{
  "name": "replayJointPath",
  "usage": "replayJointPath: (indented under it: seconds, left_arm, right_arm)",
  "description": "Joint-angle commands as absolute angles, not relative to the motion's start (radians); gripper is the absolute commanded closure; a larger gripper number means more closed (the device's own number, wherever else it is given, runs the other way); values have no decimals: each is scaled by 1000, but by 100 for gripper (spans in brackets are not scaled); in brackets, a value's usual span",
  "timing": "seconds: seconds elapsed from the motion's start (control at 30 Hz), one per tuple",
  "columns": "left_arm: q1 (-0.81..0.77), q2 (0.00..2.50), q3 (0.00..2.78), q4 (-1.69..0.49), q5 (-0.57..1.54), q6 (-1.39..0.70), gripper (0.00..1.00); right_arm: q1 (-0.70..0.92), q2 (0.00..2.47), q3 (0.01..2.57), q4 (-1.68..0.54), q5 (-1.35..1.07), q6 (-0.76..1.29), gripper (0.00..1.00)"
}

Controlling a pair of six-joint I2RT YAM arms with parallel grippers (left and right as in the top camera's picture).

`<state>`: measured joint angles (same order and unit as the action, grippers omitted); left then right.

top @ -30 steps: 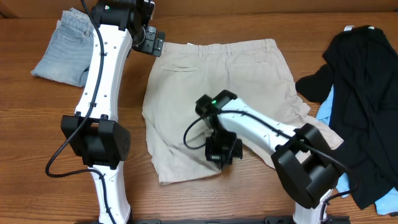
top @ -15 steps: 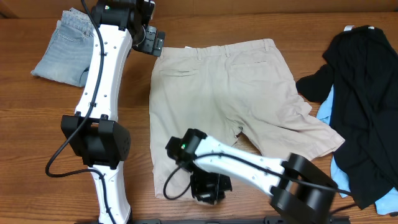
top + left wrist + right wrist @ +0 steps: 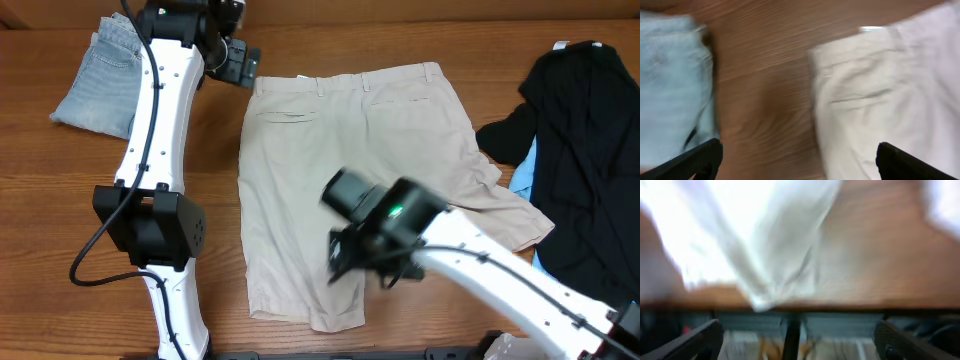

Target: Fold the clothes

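The clothes in play are pale khaki shorts [image 3: 350,130], spread flat in the middle of the table with the waistband at the back and both legs toward the front. My left gripper [image 3: 236,64] hovers open just off the waistband's left corner. In the left wrist view this gripper [image 3: 800,165] has bare wood between its fingers, with the shorts [image 3: 880,95] to its right. My right gripper [image 3: 362,270], blurred, hangs above the shorts' left leg. In the right wrist view it [image 3: 800,342] stands open and empty, with the leg hem [image 3: 765,255] and the table's front edge ahead.
Folded light-blue jeans [image 3: 105,75] lie at the back left, also in the left wrist view [image 3: 670,85]. A black garment [image 3: 590,150] is heaped at the right over a light-blue one [image 3: 525,178]. The left leg's hem [image 3: 310,315] reaches close to the table's front edge.
My right gripper drew the shorts' left leg toward the front edge, opened and let it go, then rose back to the right. The leg now lies flat. The left arm barely moved.
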<state>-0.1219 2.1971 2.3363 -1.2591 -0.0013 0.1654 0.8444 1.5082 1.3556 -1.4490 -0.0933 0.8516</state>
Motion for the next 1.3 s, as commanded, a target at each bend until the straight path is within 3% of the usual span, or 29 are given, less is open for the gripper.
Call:
replayJointPath:
  seconds: [0.0,0.33,0.6,1.07,1.27]
  left_arm:
    - [-146,2188,2338,-1252,286,400,0]
    - [-342,2194,2308,-1251,286,626,0]
    - [-488,2308,2252,-1256,145,558,0]
    - [-582,2516,2252,-1227,157,531,0]
    - [-573,2564,2252,-1183,75,385,0]
  right_arm:
    - [694,1496,1374,-1422,67,811,0]
    - [261,1477,1394,-1321,-54,553,0]
    - [59,1439,1441,-1321,-73,439,0]
    - [-10,1428,1457,-1312,-73,418,0]
    - [-10,1428,1457,-1308,-72,418,0]
